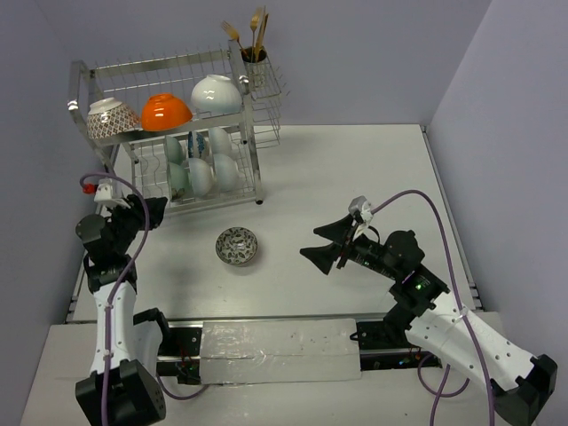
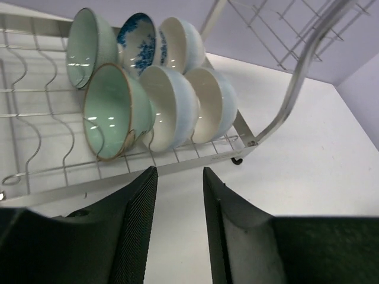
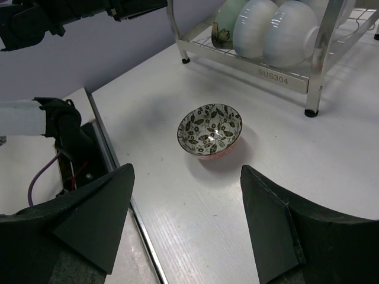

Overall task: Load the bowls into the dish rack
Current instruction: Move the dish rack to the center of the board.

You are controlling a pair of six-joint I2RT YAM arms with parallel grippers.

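Dish rack (image 1: 160, 65) at 11 o'clock on bench (image 1: 355, 177). Upper tier: three bowls (image 1: 166, 111) mouth-down, likely to drain. Lower tier: six bowls (image 2: 172, 106) on edge, propped between tines to stay upright and pack close. One leaf-patterned bowl (image 1: 237, 246) loose on bench, mouth up, at 6 o'clock of rack, well apart from it. Left claw (image 2: 180, 177) just before lower tier, parted narrowly, holding nothing. Right claw (image 1: 309, 242) at 3 o'clock of loose bowl, spread wide, empty, aimed at it. Probably lined up for a rim pick.
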